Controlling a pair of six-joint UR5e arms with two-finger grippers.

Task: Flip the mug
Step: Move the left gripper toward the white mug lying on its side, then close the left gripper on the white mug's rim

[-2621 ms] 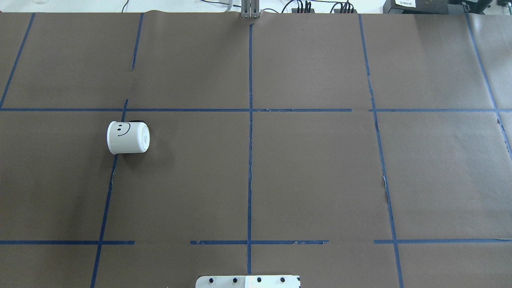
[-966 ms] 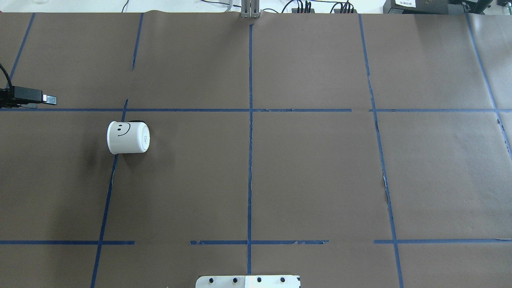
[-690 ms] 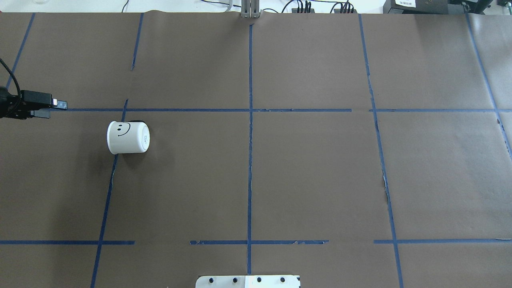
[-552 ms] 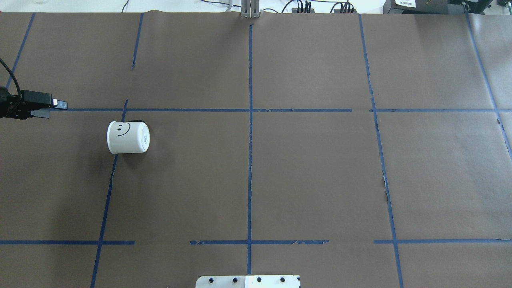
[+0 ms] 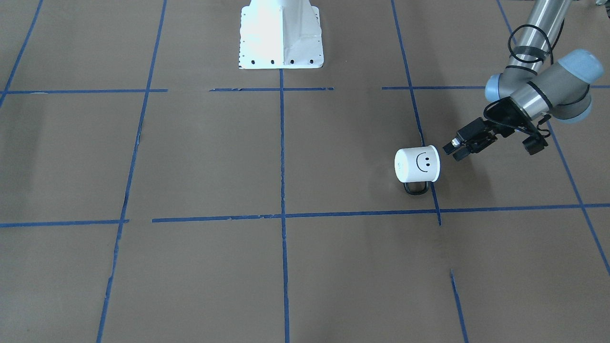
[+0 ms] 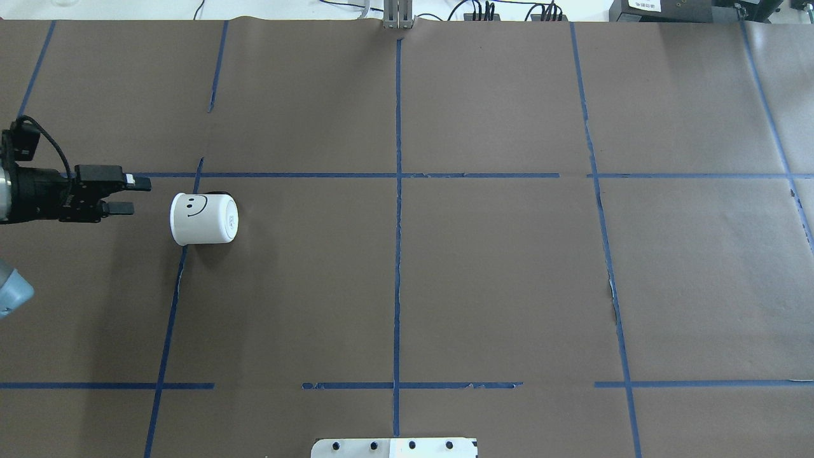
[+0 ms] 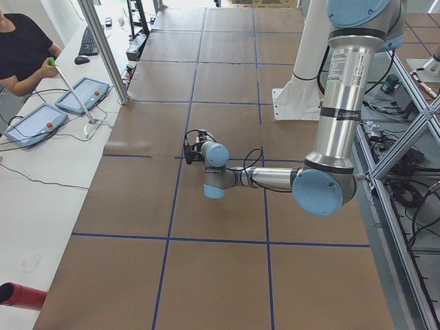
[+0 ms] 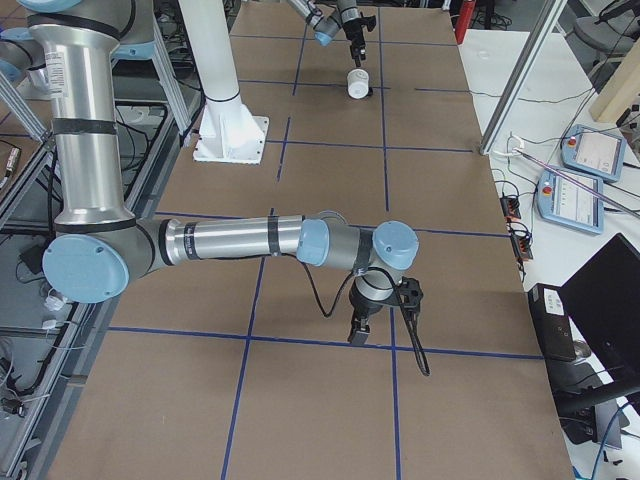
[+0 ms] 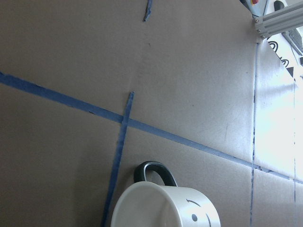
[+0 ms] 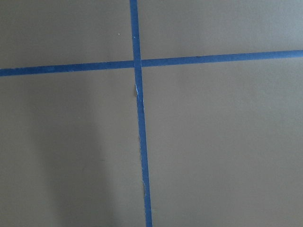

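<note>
The mug (image 6: 203,219) is white with a black smiley face and lies on its side on the brown table paper, left of the middle. Its mouth points at my left gripper and its black handle (image 5: 417,189) lies on the far side from my base. My left gripper (image 6: 135,196) is open and empty, level with the mug's mouth and a short gap to its left. The left wrist view shows the mug's open rim (image 9: 151,205) close below. My right gripper (image 8: 358,330) shows only in the exterior right view, low over bare paper; I cannot tell its state.
Blue tape lines (image 6: 397,191) divide the brown paper into squares. My white base plate (image 6: 394,447) sits at the near edge. A person (image 7: 20,48) and tablets (image 7: 82,95) are at the side bench beyond the table's far edge.
My left gripper has come in from the left edge and moved right and slightly nearer, now close to the mug's mouth. The mug has not moved.
</note>
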